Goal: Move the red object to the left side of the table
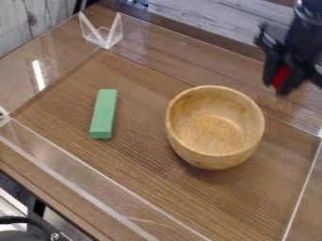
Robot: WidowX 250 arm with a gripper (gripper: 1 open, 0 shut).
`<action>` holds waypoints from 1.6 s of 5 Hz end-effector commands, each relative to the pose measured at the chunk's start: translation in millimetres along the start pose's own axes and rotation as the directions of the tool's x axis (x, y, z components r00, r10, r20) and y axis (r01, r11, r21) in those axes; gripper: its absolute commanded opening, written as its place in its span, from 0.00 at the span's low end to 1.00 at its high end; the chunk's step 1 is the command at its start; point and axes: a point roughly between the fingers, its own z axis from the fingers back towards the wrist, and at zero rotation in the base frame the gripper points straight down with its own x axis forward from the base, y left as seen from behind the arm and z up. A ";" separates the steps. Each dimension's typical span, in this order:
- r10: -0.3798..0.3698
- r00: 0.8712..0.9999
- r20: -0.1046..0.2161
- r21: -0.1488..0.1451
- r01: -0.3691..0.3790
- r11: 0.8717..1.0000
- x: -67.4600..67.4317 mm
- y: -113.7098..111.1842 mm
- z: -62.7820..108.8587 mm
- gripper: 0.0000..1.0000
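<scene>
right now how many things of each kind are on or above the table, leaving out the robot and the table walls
wooden bowl: 1
green block: 1
red object: 1
total: 3

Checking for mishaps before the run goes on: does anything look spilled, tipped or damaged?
Nothing stands out. The wooden bowl sits upright, the green block lies flat, and the brown tabletop shows no spill or visible damage.

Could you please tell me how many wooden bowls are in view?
1: the wooden bowl sits right of the green block.
</scene>
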 end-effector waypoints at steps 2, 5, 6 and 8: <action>0.275 0.961 0.020 0.080 -0.275 0.958 -36.3 71.6 32.7 0.00; 0.521 0.853 -0.028 0.161 -0.510 0.845 -87.0 135.0 23.2 0.00; 0.559 0.829 -0.036 0.174 -0.545 0.820 -94.4 146.7 17.2 0.00; 0.622 0.782 -0.052 0.199 -0.602 0.774 -102.7 163.1 4.0 0.00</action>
